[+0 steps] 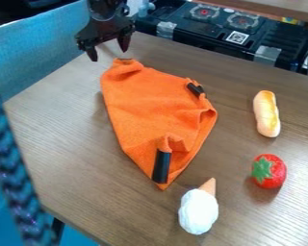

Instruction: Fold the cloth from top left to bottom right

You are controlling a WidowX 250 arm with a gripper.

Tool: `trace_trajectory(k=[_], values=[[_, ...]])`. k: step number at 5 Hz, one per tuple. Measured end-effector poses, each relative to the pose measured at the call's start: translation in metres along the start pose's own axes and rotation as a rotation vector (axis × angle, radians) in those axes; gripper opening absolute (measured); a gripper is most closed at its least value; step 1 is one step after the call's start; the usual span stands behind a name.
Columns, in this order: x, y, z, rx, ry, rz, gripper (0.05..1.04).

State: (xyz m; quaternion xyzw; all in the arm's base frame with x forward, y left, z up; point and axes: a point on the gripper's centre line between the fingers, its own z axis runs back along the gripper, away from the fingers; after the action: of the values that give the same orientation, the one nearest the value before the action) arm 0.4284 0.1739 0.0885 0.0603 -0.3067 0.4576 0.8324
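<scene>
Hanging down at the upper left of the camera view, a black two-finger robot claw [108,52], released, with its two fingers spread well apart, near the narrow upper end of a bright orange fabric cloth [150,103]. Lying rumpled across the middle of a brown wood-grain worktop [79,158], the cloth, stretching from upper left down to a pointed tip at lower centre, with raised creases along its right side. On it, a short black strip [195,90] at the upper right edge and a longer black strip [161,166] near the lower tip. To the right of the cloth, from top to bottom: a golden-and-cream toy bread roll [267,114], a round red toy fruit with green leaves [269,170], and, near the tip, a white toy ice cream with a tan cone [198,210]. Beyond the far edge, a dark toy stove [214,29] with two round burners.
</scene>
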Motion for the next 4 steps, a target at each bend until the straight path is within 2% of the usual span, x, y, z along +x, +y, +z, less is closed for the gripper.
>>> trace_trajectory(k=[2, 4], values=[[-0.004, -0.013, -0.004, -0.005, 0.0, -0.016, 0.999], [-0.013, -0.021, -0.011, 0.019, -0.008, -0.049, 0.999]])
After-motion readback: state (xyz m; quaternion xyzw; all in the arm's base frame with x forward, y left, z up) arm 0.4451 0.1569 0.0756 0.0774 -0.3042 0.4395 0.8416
